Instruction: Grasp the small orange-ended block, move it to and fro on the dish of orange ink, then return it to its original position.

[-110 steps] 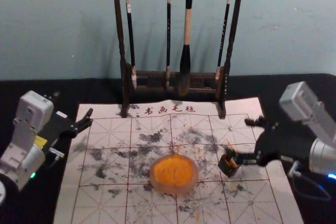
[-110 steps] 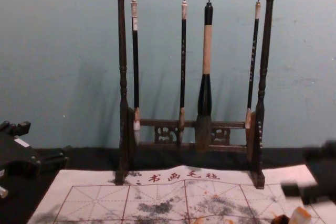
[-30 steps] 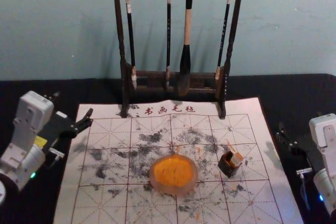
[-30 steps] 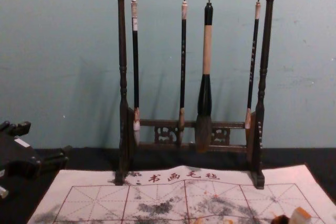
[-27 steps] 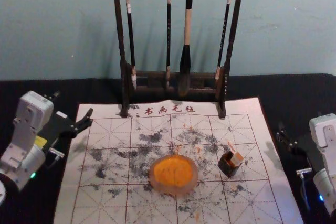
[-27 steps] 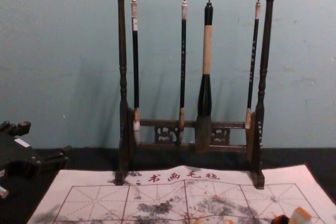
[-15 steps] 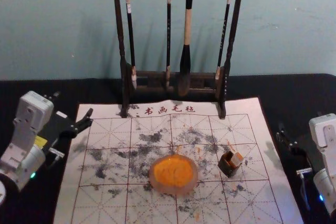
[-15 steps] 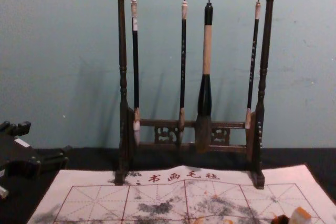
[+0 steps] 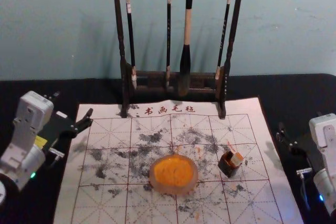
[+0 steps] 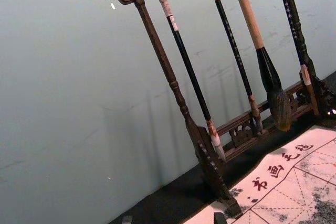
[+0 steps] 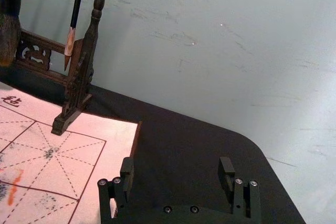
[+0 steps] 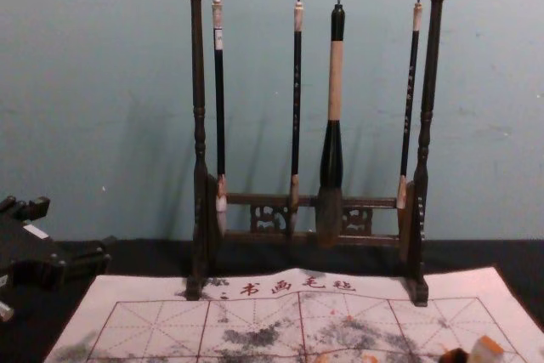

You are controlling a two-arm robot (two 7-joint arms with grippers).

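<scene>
Orange-ended block (image 9: 237,159) is leaning in the mouth of a small dark box (image 9: 228,168), tilting with its upper part rising past the rim. We are finding the box on the writing mat (image 9: 105,203), just beside the dish (image 9: 174,189) and on its right-hand side. How deep the block is sitting we cannot tell.

Our right gripper (image 11: 176,160) is waiting beyond the right side of the mat, well apart from the block; its two fingers are standing wide apart with nothing between them. Our left gripper (image 9: 72,104) is idling over at the left edge, its fingers spread too and holding nothing.

As for progress, we are weighing two readings. Grasping, rubbing and returning may all be behind us, since the block is resting in what looks like its own place and both arms are keeping clear. Equally, a run waiting to begin would be looking much the same: the orange ink (image 9: 173,170) is filling the dish, and orange marks are dotting the mat, yet neither is proving that this round of rubbing is done. We are leaning towards finished, without being sure. If so, nothing is remaining but holding the arms clear; if not, the whole job is lying ahead, and we would be needing a careful grip, because the leaning block could be catching on the rim and tipping the box.
</scene>
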